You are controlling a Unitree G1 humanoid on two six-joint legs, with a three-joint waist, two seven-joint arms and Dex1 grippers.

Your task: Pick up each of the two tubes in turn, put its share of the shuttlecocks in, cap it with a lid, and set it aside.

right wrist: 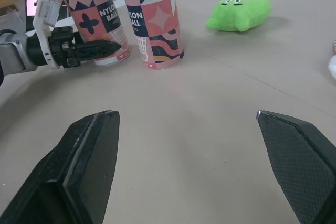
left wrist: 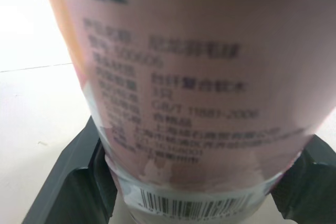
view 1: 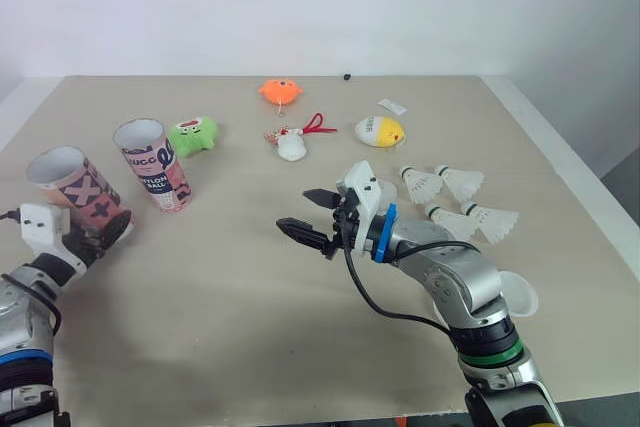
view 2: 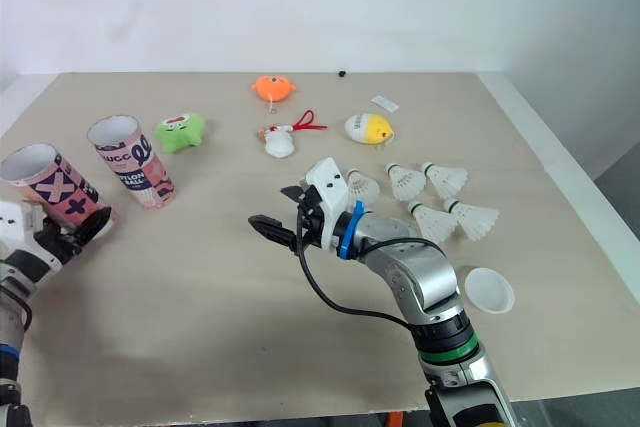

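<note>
The left tool [view 1: 104, 233] holds one pink tube [view 1: 75, 187], tipped, at the left side of the counter [view 1: 250, 327]. The other tube [view 1: 152, 164] stands just beside it. The right tool [view 1: 298, 210] is wide open, near the shuttlecocks [view 1: 420, 185].

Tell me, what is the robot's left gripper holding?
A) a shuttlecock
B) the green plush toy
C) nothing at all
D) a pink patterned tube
D: the left gripper is shut on the lower end of the pink patterned tube, one black finger on each side.
</note>
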